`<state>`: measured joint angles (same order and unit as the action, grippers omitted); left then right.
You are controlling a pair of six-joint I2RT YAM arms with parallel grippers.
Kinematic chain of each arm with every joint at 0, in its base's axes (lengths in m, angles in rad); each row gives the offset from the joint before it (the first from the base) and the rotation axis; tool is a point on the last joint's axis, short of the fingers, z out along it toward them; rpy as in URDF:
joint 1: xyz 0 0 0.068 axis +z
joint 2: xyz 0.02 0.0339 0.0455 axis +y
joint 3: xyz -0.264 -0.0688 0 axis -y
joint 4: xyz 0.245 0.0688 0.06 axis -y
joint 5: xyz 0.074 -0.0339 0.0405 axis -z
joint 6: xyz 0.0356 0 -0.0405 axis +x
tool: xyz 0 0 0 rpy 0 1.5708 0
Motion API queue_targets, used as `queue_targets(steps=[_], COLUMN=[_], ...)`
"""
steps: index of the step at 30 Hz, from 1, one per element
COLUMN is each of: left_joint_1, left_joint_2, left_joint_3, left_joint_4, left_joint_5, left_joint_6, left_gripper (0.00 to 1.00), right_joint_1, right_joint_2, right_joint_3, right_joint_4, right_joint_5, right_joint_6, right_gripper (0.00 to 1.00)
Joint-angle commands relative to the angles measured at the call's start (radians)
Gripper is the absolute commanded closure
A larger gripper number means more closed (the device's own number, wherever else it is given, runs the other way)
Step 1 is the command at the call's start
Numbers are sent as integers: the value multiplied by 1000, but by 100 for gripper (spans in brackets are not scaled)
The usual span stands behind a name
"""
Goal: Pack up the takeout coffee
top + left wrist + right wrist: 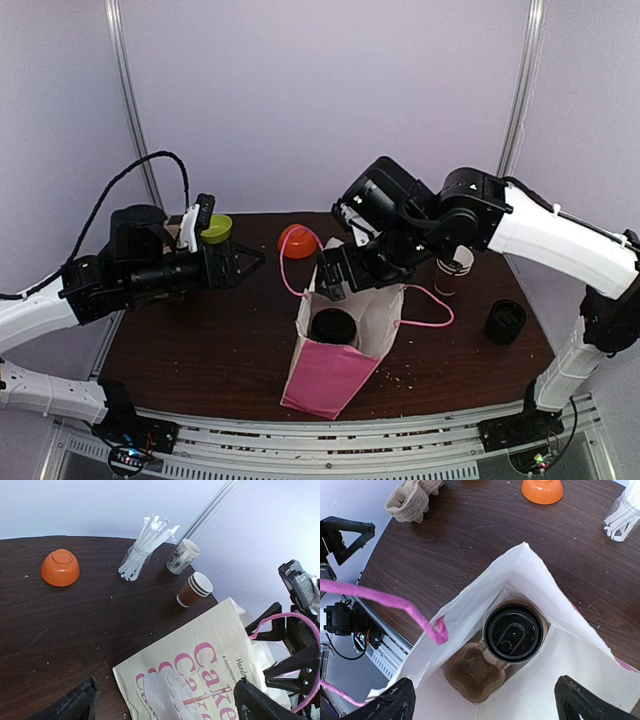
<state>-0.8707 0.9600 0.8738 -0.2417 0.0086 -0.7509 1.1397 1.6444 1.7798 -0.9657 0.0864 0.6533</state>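
Right gripper (485, 702) released above bag (470, 597), takeout coffee (513, 633) upright (lid up), left gripper (167, 707) released.

Glossy black plastic on the takeout coffee (513, 633) — matt pulp carrier (475, 672), paper bag (522, 572).

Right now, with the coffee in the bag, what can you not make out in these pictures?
Right wrist view: the body of the coffee cup, hidden under its own lid and the carrier.
Left wrist view: the inside of the bag, hidden by its own wall; its print, cut by the bottom edge.
Left wrist view: the print on the mug, too small.
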Motion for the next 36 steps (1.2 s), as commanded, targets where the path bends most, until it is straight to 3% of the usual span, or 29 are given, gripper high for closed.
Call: queue_targets(steps=[1, 12, 23, 27, 36], left_joint_1=[-4, -10, -86, -105, -106], left_joint_2=[-11, 10, 157, 216, 264], left_joint_3=[70, 162, 288, 352, 394], left_joint_4=[19, 44, -21, -86, -122], left_joint_5=[75, 289, 328, 318, 255], left_joint_6=[39, 0, 43, 75, 115], left_gripper=[2, 2, 5, 18, 69], right_joint_1=[8, 9, 8, 8, 8], right_joint_2=[-55, -69, -37, -37, -64], right_joint_3=[32, 0, 27, 20, 12], right_joint_4=[-59, -4, 17, 23, 18], right_joint_5=[20, 26, 14, 12, 24], right_joint_6=[-8, -17, -32, -36, -43], right_gripper=[0, 0, 0, 0, 0])
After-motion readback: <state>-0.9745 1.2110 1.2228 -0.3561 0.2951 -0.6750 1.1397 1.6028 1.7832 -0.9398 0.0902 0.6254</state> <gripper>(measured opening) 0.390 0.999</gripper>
